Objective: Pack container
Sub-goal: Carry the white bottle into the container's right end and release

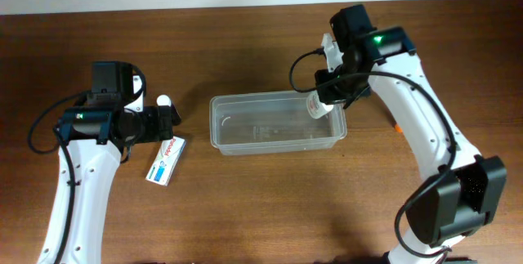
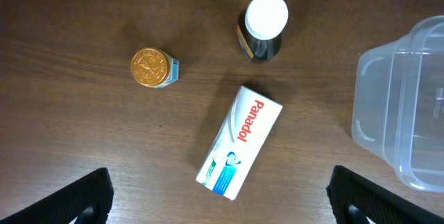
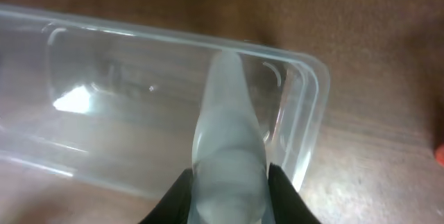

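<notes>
One clear container [image 1: 261, 127] sits mid-table, the right gripper [image 3: 227, 195] pinches one whitish tube [image 3: 225, 130] over its end, and the left gripper [image 1: 169, 120] is wide open above one Panadol box [image 2: 240, 142], one white-capped bottle [image 2: 263, 26] and one gold-lidded jar [image 2: 154, 68].

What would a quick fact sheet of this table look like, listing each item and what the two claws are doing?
container: clear plastic tub, mid-table, nothing seen lying on its floor
right gripper: shut on a translucent white tube, held over the tub's right end
left gripper: open, above the loose items, holding nothing
Panadol box: lying flat, left of the tub
dark bottle: white cap, upright, near the box
small jar: gold lid, standing apart
table: brown wood
</notes>
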